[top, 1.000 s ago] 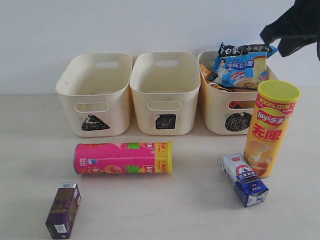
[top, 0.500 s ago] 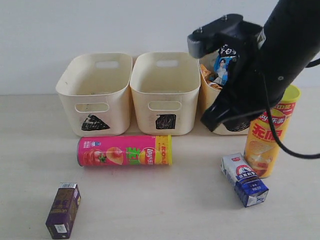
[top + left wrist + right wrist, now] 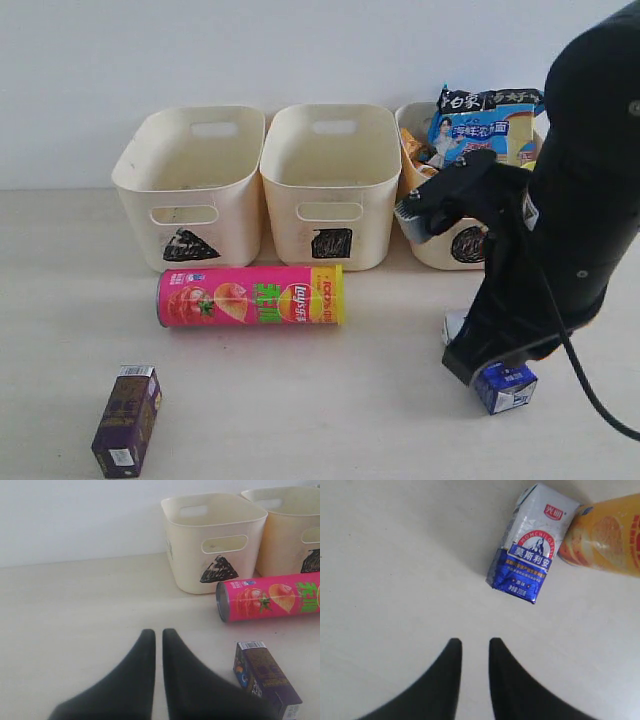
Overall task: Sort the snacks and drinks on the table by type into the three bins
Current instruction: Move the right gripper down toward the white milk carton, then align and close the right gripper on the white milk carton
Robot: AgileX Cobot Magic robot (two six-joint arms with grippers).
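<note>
The blue and white carton (image 3: 522,560) lies flat on the worktop (image 3: 350,400), just beside the foot of the orange-yellow chip tube (image 3: 610,540); I cannot tell if they touch. My right claw (image 3: 474,644) hovers near the carton with its tips a little apart and only bare worktop between them, gripping nothing. From the exterior view the right arm (image 3: 560,220) covers most of that carton and hides the orange-yellow tube altogether.

The pink chip tube (image 3: 250,296) lies on its side in front of the triangle bin (image 3: 190,200) and the square bin (image 3: 330,190). I can see nothing inside either bin. The circle bin (image 3: 435,252), on the right, holds the blue-black noodle packet (image 3: 480,125), which stands up above the rim, with a bit of orange packet (image 3: 415,150) tucked beside it.

The dark purple carton (image 3: 126,420) sits at the near left, well apart from the bins. My left claw (image 3: 154,632) is held well above the worktop, away from it, tips together and empty.
</note>
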